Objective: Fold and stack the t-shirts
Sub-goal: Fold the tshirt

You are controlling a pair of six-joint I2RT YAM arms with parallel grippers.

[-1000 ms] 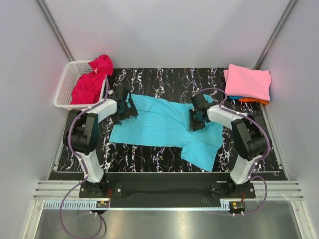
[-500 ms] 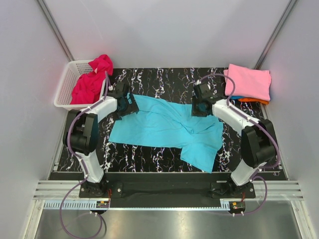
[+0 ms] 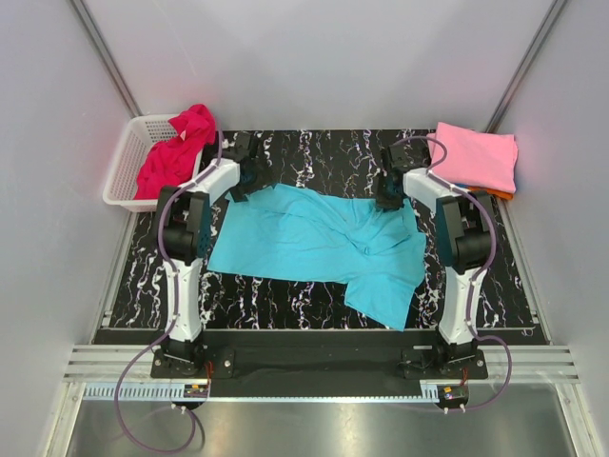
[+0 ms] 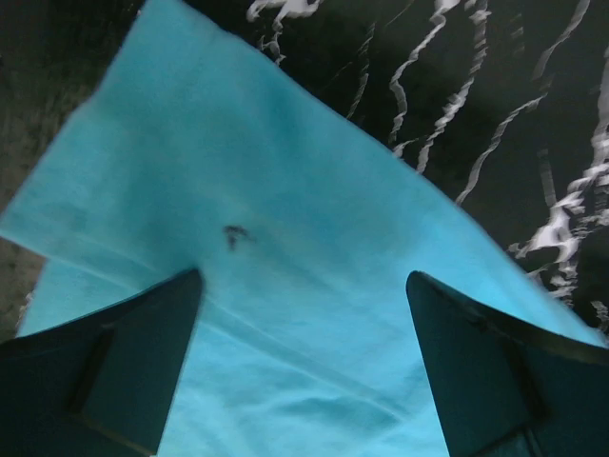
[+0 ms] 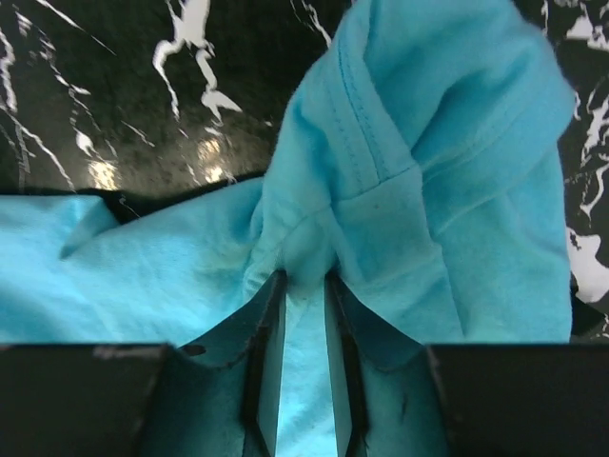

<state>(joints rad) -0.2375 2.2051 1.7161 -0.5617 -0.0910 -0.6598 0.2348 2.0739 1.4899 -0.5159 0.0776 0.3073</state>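
Turquoise cloth short-sleeved t-shirt [image 3: 314,243], spread on black marbled table [image 3: 285,152]. We have moved both arms to its far edge: right gripper [image 5: 303,286] pinching a fold, left gripper [image 4: 304,278] splayed above the corner. Flattening, not yet folding.

Top view: fixed above and behind the arm bases, looking down on the whole marbled table [image 3: 314,152]. Wrist views: each looks past its own fingers [image 4: 114,381], close onto the turquoise t-shirt [image 3: 314,243], which all three views share; the left, blurred, seems slightly farther back.
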